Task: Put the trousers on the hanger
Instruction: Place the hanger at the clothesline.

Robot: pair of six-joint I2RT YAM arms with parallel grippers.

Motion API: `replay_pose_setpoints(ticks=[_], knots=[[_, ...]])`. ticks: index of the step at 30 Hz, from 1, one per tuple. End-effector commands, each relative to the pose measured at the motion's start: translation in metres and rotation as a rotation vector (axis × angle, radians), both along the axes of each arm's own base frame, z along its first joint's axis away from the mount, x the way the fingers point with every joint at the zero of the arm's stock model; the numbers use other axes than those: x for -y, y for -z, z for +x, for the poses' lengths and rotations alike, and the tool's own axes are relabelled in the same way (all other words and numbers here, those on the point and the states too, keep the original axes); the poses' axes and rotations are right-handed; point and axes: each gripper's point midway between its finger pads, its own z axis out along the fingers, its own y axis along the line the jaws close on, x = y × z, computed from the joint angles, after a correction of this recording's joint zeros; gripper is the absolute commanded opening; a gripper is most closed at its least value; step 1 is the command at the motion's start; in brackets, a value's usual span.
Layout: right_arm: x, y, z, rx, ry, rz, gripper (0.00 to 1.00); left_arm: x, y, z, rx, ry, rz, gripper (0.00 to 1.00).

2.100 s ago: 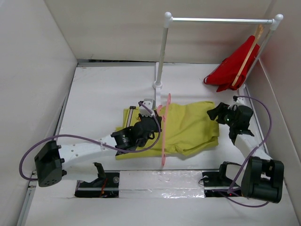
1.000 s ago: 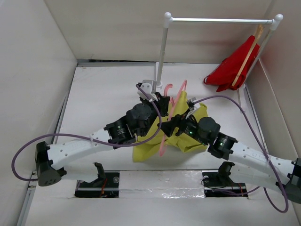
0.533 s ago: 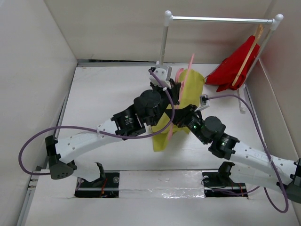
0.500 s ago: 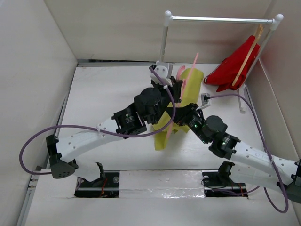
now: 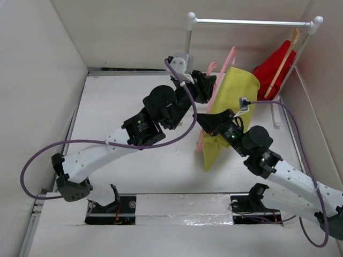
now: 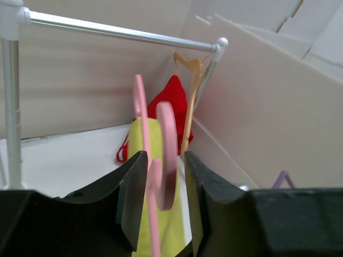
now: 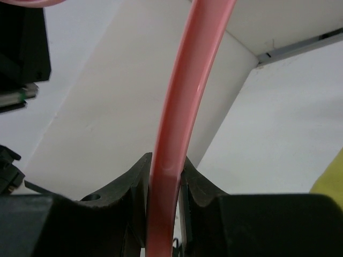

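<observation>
The right gripper point(image 7: 165, 160) pinches the pink hanger point(image 7: 185, 69) low on its frame, with the yellow-green trousers point(image 5: 236, 91) draped over it, off the table. At its 11 o'clock, the left gripper point(image 6: 163, 160) is opening around the hook's neck. Draping looks done; the next move is probably hooking onto the rail point(image 5: 252, 23) at 1 o'clock.

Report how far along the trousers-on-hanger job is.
Done: the trousers hang draped over the hanger. In hand: the right gripper clamps the hanger, the left gripper is opening around it, below the rail. Left: probably hooking it on the rail; it isn't on yet.
</observation>
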Motion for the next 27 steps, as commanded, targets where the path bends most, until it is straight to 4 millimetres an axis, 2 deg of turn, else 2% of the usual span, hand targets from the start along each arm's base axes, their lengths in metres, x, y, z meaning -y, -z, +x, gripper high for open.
replay_pose_setpoints(ticks=[1, 3, 5, 6, 8, 12, 15, 16, 18, 21, 22, 23, 24, 25, 26, 27], knots=[[-0.006, -0.047, -0.030, 0.173, -0.188, 0.098, 0.00, -0.025, -0.075, -0.006, 0.091, 0.037, -0.225, 0.32], [-0.005, -0.052, -0.024, 0.195, -0.215, 0.113, 0.00, -0.026, -0.073, -0.006, 0.086, 0.031, -0.219, 0.43], [-0.004, -0.060, -0.024, 0.210, -0.252, 0.144, 0.00, -0.025, -0.072, -0.006, 0.090, 0.035, -0.217, 0.50], [0.001, -0.064, -0.018, 0.221, -0.232, 0.150, 0.00, -0.026, -0.073, -0.006, 0.090, 0.034, -0.216, 0.54], [0.005, -0.076, -0.013, 0.235, -0.221, 0.151, 0.00, -0.027, -0.071, -0.006, 0.088, 0.028, -0.202, 0.57], [0.015, -0.087, 0.004, 0.238, -0.180, 0.160, 0.00, -0.038, -0.072, -0.009, 0.097, 0.018, -0.215, 0.62], [0.025, -0.090, 0.025, 0.226, -0.134, 0.155, 0.00, -0.055, -0.069, -0.014, 0.092, -0.001, -0.222, 0.63], [0.033, -0.090, 0.036, 0.218, -0.110, 0.159, 0.00, -0.055, -0.058, -0.013, 0.083, -0.007, -0.216, 0.63], [0.037, -0.088, 0.045, 0.228, -0.111, 0.142, 0.00, -0.060, -0.051, -0.014, 0.077, -0.012, -0.216, 0.63], [0.048, -0.088, 0.073, 0.216, -0.068, 0.114, 0.00, -0.071, -0.030, -0.016, 0.035, -0.034, -0.208, 0.63], [0.050, -0.097, 0.077, 0.235, -0.070, 0.113, 0.00, -0.076, -0.012, -0.017, 0.015, -0.039, -0.194, 0.63], [0.049, -0.093, 0.087, 0.223, -0.079, 0.098, 0.00, -0.081, -0.008, -0.020, 0.014, -0.037, -0.217, 0.63], [0.055, -0.094, 0.096, 0.220, -0.056, 0.095, 0.00, -0.084, 0.000, -0.021, -0.001, -0.034, -0.233, 0.63], [0.058, -0.095, 0.102, 0.222, -0.045, 0.088, 0.00, -0.096, 0.002, -0.026, -0.005, -0.044, -0.263, 0.63], [0.059, -0.102, 0.111, 0.232, -0.038, 0.074, 0.00, -0.095, 0.028, -0.024, -0.034, -0.053, -0.232, 0.63], [0.066, -0.098, 0.122, 0.206, -0.014, 0.057, 0.00, -0.098, 0.037, -0.024, -0.048, -0.058, -0.233, 0.63]])
